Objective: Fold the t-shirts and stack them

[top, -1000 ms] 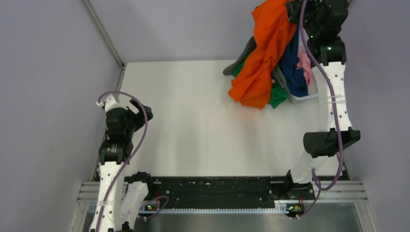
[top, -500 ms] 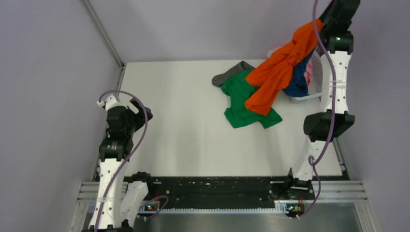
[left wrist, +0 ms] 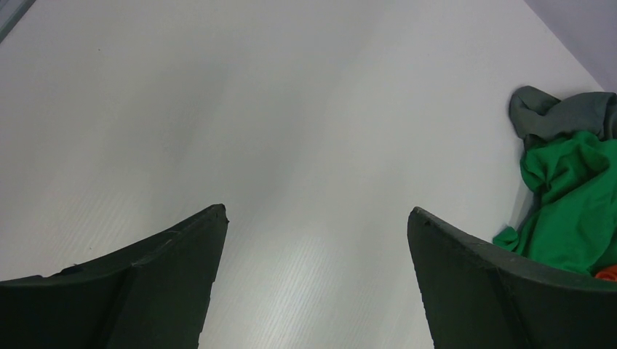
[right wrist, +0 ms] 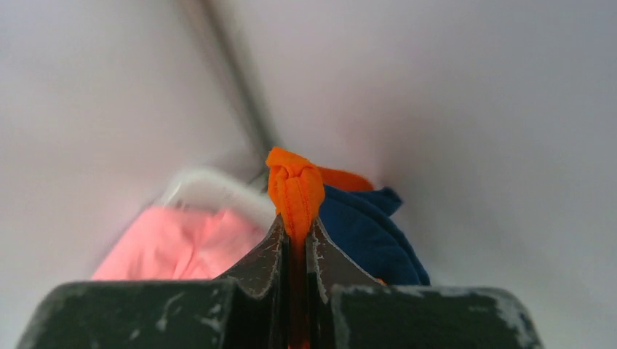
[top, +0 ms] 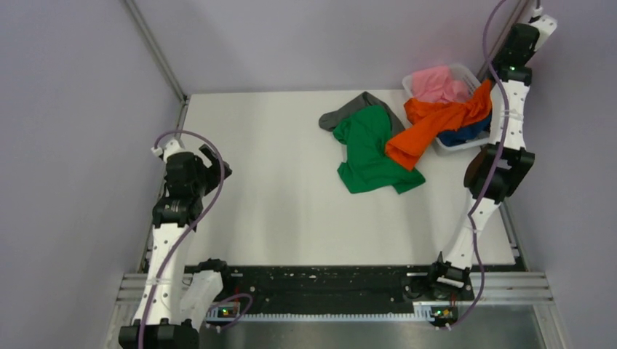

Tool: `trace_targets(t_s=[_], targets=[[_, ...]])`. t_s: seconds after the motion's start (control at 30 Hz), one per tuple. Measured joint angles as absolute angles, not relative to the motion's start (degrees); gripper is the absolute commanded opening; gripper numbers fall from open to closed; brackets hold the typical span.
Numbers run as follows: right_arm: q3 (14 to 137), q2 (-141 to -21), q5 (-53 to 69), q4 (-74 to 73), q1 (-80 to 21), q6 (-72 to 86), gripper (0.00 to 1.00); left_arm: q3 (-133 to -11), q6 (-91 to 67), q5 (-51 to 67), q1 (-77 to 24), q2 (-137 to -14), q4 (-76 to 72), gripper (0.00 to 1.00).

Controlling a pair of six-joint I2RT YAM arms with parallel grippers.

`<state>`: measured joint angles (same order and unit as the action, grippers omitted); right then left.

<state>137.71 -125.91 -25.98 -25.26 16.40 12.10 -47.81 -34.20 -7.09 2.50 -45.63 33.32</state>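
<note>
White worktop [top: 276,189], pale lilac walls around it. Right hand [right wrist: 295,225] is clamped on a bunched fold of the orange tee [right wrist: 295,185], held up at the far right corner by the white basket [top: 466,70]. From there we see the orange tee drape across the basket's near rim, its tail lying on the green tee [top: 367,156]. In the basket: pink tee [top: 436,83] at the back, blue tee [top: 469,134] under the orange. The green tee lies crumpled on the worktop just left of the basket, overlapping the dark grey tee [top: 353,109] behind it. Left hand [left wrist: 316,212] is spread wide above the worktop near the left edge. Only the right wrist view shows the pinch. Only the top view shows the whole basket. The left wrist view catches grey, green and a sliver of orange.
</note>
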Motion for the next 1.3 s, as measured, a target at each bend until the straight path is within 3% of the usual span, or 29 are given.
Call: trace_targets(t_s=[0.3, 0.37, 0.43, 0.47, 0.7, 0.9, 1.03, 1.17, 1.3], targets=[[119.85, -128.42, -7.16, -24.40, 12.64, 15.31, 0.02, -47.81, -34.65, -5.41, 2.48, -49.65, 32.93, 0.99], [114.98, -128.42, -6.35, -24.21, 11.66, 17.37, 0.24, -47.81, -34.63, -5.28, 2.50, -49.60, 32.75, 0.99], [111.59, -128.42, -5.96, -24.75, 10.85, 19.29, 0.83, -47.81, -34.61, -5.19, 2.48, -49.45, 32.60, 0.99], [110.67, -128.42, -5.69, -25.41, 10.61, 20.38, 0.97, -47.81, -34.61, -5.19, 2.50, -49.19, 32.62, 0.99], [109.16, -119.00, -5.30, -27.44, 10.55, 21.04, 0.99, -47.48, -34.61, -5.06, 2.50, -44.91, 32.32, 0.99], [95.18, -93.78, -2.09, -21.52, 9.04, 17.58, 0.99, -46.24, -34.63, -4.38, 2.50, -41.17, 32.01, 0.99], [85.76, -83.22, 1.48, -16.32, 0.58, 11.64, 0.99, -46.15, -34.63, -3.79, 2.50, -40.23, 32.01, 0.99], [77.71, -82.67, 6.24, -13.61, -10.90, 5.91, 0.99, -45.74, -34.65, -3.62, 2.50, -39.59, 31.79, 0.99], [73.38, -89.73, 7.73, -13.72, -18.00, 4.16, 0.98, -45.23, -34.83, -3.18, 2.48, -39.64, 31.73, 0.99]])
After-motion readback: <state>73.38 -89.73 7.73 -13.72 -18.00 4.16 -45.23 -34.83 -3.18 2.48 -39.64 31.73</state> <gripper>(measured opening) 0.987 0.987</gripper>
